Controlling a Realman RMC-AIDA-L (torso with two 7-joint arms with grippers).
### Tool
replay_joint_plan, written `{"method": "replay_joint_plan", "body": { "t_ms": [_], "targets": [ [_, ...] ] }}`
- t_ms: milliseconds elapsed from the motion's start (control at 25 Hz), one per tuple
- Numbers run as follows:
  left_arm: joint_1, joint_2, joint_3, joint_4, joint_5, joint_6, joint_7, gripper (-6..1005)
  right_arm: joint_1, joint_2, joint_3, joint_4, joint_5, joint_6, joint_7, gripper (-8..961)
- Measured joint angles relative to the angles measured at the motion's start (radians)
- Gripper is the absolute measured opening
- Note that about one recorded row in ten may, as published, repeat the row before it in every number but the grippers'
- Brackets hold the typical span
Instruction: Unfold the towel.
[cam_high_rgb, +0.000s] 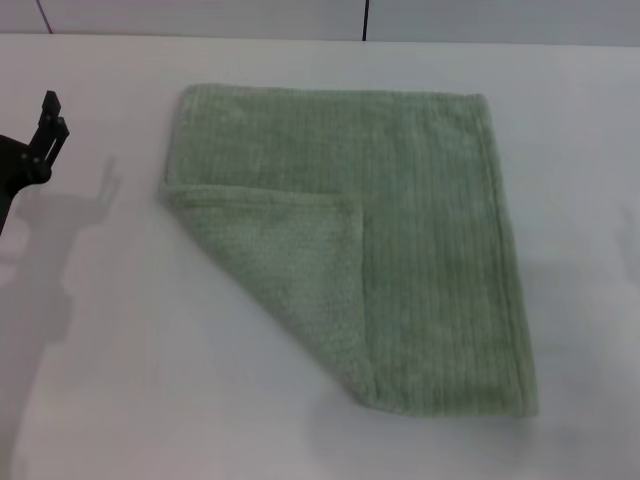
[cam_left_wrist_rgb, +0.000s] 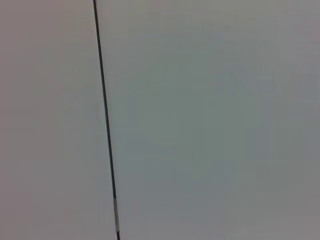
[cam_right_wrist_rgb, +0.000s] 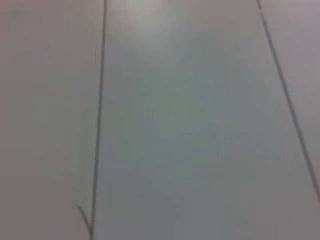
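Nearest the head cam is the towel's (cam_high_rgb: 420, 260) near edge, lying flat on the white table (cam_high_rgb: 120, 380). Pale sage-green terry w/ fine ribbed stripes and a hemmed border, roughly centre of the tabletop. One corner – near-left as the robot sees it – is folded over onto the top face, making a triangular flap (cam_high_rgb: 295, 275) whose point reaches about the towel's middle; its diagonal fold runs from the left edge down to the near edge. Rest of the cloth lies spread out.

Left gripper (cam_high_rgb: 45, 125) sits at the far left edge of view, above the table and well apart from the towel, holding nothing – can't tell how far its jaws are open. Both wrist cams show only a pale panelled surface w/ thin dark seams (cam_left_wrist_rgb: 106, 120).
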Motion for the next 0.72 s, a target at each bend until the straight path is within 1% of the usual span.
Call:
{"method": "replay_joint_plan", "body": {
  "t_ms": [80,120,160,200,280,320,360,440,480,520,560,640,680,720],
  "targets": [
    [0.002,0.000,0.006,-0.007,0.000,0.006,-0.004,813,0.019,-0.005,-0.010,0.009,-0.001,0.007,0.002,642],
    [0.005,0.000,0.015,-0.017,-0.003,0.009,-0.004,813,0.039,-0.021,-0.013,0.040,-0.002,0.042,0.027,613],
    [0.005,0.000,0.015,-0.017,-0.003,0.009,-0.004,813,0.039,-0.021,-0.013,0.040,-0.002,0.042,0.027,578],
    [0.006,0.000,0.021,-0.020,-0.004,0.010,-0.003,813,0.046,-0.032,-0.013,0.056,-0.003,0.063,0.044,543],
    [0.006,0.000,0.036,-0.022,-0.005,0.013,-0.003,813,0.061,-0.070,-0.012,0.113,-0.026,0.141,0.099,473],
    [0.006,0.000,0.045,-0.023,-0.006,0.014,-0.005,813,0.080,-0.120,-0.007,0.192,-0.070,0.256,0.137,438],
    [0.007,0.000,0.052,-0.024,-0.005,0.014,-0.005,813,0.080,-0.120,-0.007,0.192,-0.070,0.256,0.137,403],
    [0.007,0.000,0.073,-0.029,-0.006,0.015,-0.002,813,0.102,-0.169,0.004,0.288,-0.110,0.406,0.143,327],
    [0.007,0.000,0.081,-0.032,-0.006,0.015,0.000,813,0.112,-0.190,0.015,0.333,-0.128,0.481,0.143,285],
    [0.005,0.000,0.100,-0.042,-0.004,0.011,0.006,813,0.140,-0.234,0.055,0.445,-0.180,0.677,0.152,244],
    [0.005,0.000,0.100,-0.042,-0.004,0.011,0.006,813,0.140,-0.234,0.055,0.445,-0.180,0.677,0.152,202],
    [0.000,0.000,0.110,-0.046,-0.001,0.002,0.007,813,0.160,-0.261,0.109,0.536,-0.236,0.864,0.167,134],
    [-0.004,0.000,0.119,-0.047,0.000,0.000,0.007,813,0.167,-0.271,0.149,0.597,-0.270,0.989,0.175,106],
    [-0.012,0.001,0.141,-0.048,0.002,-0.004,0.007,813,0.176,-0.278,0.229,0.710,-0.332,1.223,0.188,79]
  ]
}}
